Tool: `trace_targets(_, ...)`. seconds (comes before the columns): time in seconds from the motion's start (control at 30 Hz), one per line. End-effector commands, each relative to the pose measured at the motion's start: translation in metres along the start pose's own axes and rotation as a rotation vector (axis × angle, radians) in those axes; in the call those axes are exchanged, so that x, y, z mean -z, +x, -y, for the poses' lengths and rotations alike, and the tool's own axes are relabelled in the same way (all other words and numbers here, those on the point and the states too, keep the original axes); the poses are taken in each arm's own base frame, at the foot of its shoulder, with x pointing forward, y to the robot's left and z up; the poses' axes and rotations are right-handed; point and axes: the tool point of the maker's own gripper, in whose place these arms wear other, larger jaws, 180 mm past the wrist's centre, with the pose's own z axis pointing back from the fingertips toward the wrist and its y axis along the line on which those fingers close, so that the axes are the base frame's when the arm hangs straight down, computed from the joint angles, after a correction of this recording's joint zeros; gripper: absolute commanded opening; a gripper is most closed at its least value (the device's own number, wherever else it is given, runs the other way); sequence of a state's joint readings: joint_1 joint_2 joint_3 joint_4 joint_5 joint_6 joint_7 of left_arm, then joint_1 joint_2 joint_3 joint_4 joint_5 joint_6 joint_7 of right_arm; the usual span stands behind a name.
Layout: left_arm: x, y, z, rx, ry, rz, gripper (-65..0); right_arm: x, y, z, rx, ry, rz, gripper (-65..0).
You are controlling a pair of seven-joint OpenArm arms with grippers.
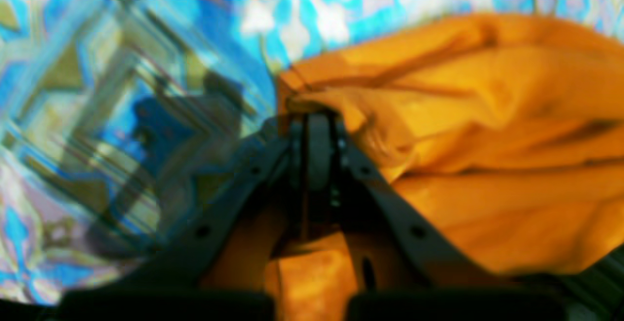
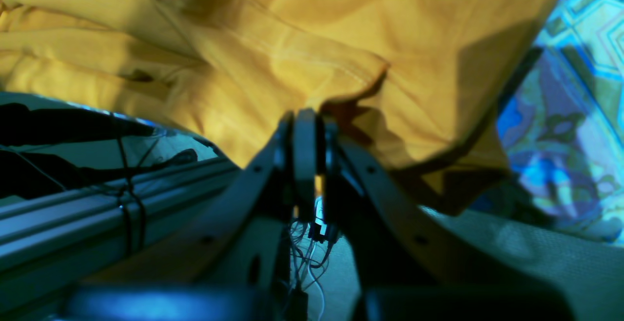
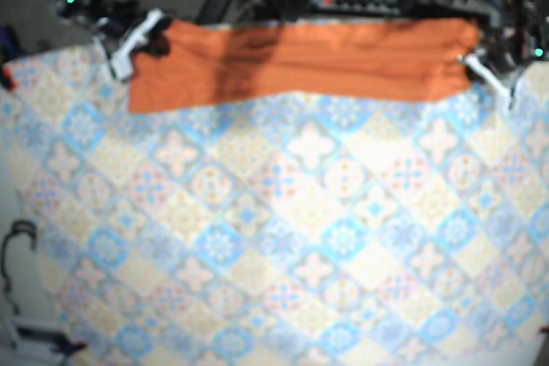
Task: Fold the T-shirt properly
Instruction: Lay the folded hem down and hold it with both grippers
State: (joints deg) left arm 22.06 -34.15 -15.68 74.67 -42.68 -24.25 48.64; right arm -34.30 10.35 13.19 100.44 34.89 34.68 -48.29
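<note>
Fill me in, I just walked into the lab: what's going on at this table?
Two robot arms are working on an orange T-shirt. The left gripper and the right gripper are each shut on one end of it, holding it stretched as a long band along the far edge of the patterned tablecloth. It is not yet a compact fold.

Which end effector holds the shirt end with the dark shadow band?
The right end effector, on the base view's left: the T-shirt shows a dark band near its grip, while the end at the left end effector is evenly lit.
</note>
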Motion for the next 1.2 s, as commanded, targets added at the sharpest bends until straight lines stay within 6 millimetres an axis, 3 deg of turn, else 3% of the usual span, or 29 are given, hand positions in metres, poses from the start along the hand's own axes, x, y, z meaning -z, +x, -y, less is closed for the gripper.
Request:
trace_targets(0.0,-0.008,0.020,-0.003,0.032,0.007,0.045,-65.0,-0.003,0.008,-0.002,-0.008,0.012,0.031,-64.8)
trace_targets(0.7,-0.024,0.037,-0.024,0.035,0.056,0.086,-65.0,0.002,0.006,-0.012,0.026,0.027,0.045,-64.5)
trace_targets(0.8,-0.024,0.037,-0.023,0.034,0.055,0.086,-65.0,0.002,0.006,-0.011,0.027,0.025,0.046,-61.2)
trace_targets(1.17,-0.023,0.036,-0.023,0.032,0.054,0.085,-37.9,0.000,0.007,-0.009,0.029,0.018,0.050,-46.3)
